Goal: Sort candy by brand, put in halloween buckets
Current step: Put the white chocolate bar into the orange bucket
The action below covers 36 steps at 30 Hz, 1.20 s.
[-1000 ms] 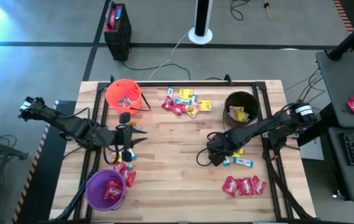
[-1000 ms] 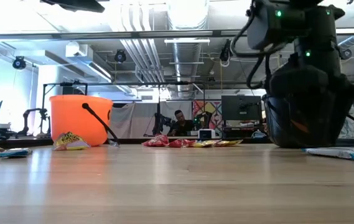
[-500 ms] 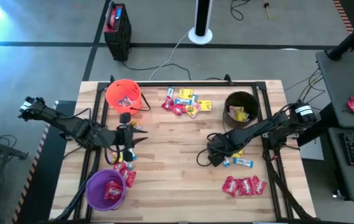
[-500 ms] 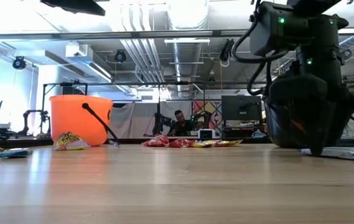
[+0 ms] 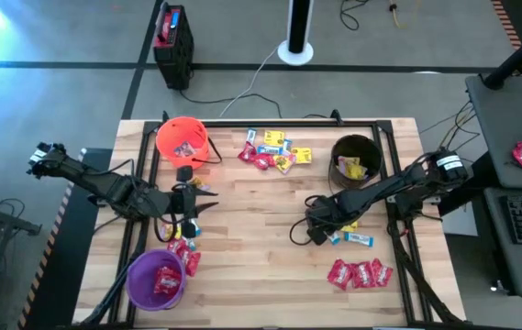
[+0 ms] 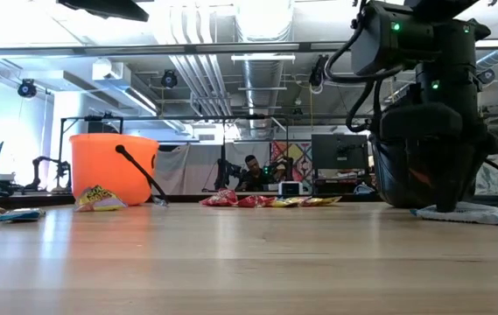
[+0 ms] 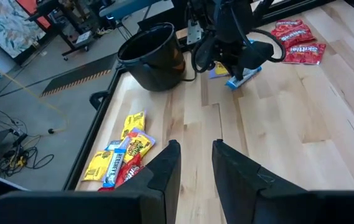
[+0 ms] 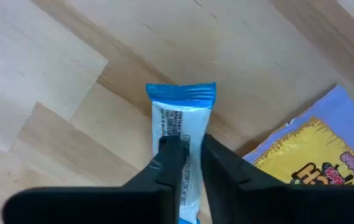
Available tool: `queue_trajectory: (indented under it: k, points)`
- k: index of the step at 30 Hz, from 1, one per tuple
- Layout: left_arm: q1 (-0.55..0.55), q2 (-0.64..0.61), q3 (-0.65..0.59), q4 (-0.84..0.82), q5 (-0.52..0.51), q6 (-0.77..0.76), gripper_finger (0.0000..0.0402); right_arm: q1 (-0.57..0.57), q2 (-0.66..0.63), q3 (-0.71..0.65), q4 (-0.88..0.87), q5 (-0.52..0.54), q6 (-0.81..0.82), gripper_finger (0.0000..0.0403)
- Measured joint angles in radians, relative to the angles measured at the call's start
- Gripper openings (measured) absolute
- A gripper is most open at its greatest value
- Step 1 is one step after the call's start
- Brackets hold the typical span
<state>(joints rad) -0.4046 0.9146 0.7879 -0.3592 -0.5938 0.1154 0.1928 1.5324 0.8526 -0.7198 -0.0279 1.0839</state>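
- High view, from left to right: the purple bucket (image 5: 156,280) is seen at 7 o'clock on the wooden table (image 5: 261,275), with red packets inside it and two more (image 5: 183,257) on the wood just beside its rim.
- The orange bucket (image 5: 182,139) is placed at 10 o'clock.
- The left gripper (image 5: 187,216) is held between those two buckets, its fingers (image 7: 164,169) parted by a narrow gap with nothing gripped.
- A mixed heap of candy (image 5: 274,151) is spread at 12 o'clock.
- The right gripper (image 5: 316,235) is lowered to the wood at 4 o'clock, and its fingers (image 8: 170,158) are pinched on the blue-and-white candy bar (image 8: 180,127), which lies flat on the table.
- A yellow packet (image 8: 304,158) is seen just beside that bar.
- The black bucket (image 5: 355,159) stands at 2 o'clock, yellow packets inside.
- Red packets (image 5: 360,273) are grouped at 5 o'clock.
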Motion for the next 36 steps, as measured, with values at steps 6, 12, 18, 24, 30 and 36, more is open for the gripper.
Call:
queue_trajectory:
  k: [6, 12, 18, 24, 30, 36]
  points:
    - [0.001, 0.000, 0.000, -0.001, 0.000, 0.008, 0.0077, 0.000, -0.035, 0.033, -0.001, -0.006, -0.072, 0.0010]
    - [0.001, 0.000, 0.000, 0.002, 0.000, 0.008, 0.0077, 0.000, -0.079, 0.087, 0.024, 0.075, -0.172, 0.0008]
    - [0.004, 0.001, -0.029, 0.094, 0.097, 0.007, 0.0077, -0.002, -0.105, 0.092, 0.233, 0.207, -0.310, 0.0008]
    - [0.008, 0.004, -0.091, 0.239, 0.124, -0.037, 0.0077, -0.002, -0.097, 0.089, 0.429, 0.339, -0.460, 0.0008]
    - [0.009, 0.005, -0.213, 0.445, 0.127, -0.078, 0.0103, -0.002, -0.092, 0.087, 0.579, 0.431, -0.585, 0.0008]
    - [0.019, 0.021, -0.330, 0.679, 0.134, -0.085, 0.0162, -0.002, -0.091, 0.087, 0.768, 0.456, -0.729, 0.0008]
